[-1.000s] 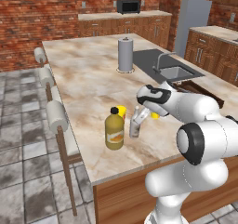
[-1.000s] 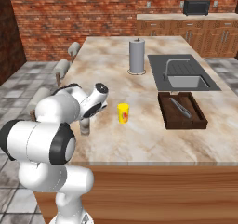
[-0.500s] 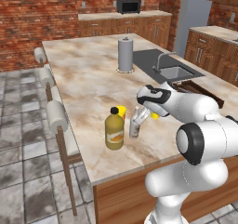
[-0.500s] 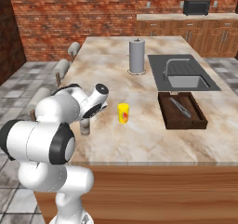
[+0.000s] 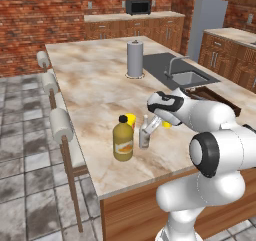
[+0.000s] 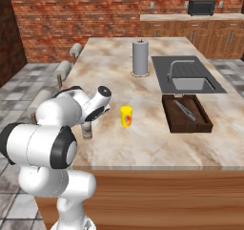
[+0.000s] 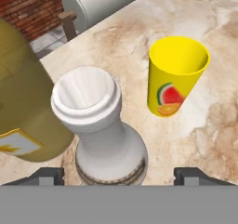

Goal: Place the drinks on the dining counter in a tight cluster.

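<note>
The gripper (image 7: 119,174) hangs over the slim grey-brown bottle (image 7: 103,135) with its two dark fingertips (image 7: 46,175) spread wide, one on each side of the bottle's shoulder and clear of it, so the bottle stands released and upright between the fingers. Its pale cap (image 7: 86,97) rises just ahead of the fingertips in the hand view. Beside one finger, nearly touching the slim bottle, stands the fat amber-yellow juice bottle (image 5: 123,142), upright with its black cap on. On the far side of the fingers from the juice bottle, a little apart, a yellow cup (image 7: 175,75) printed with a watermelon and an orange slice stands upright. All three sit on the beige marbled top of the dining counter (image 5: 95,90), near its stool-side edge. Well beyond the fingers on the same counter are a grey paper-towel roll (image 5: 134,58), the inset dark sink (image 6: 188,81) with its tap, and a dark wooden tray (image 6: 187,113).
</note>
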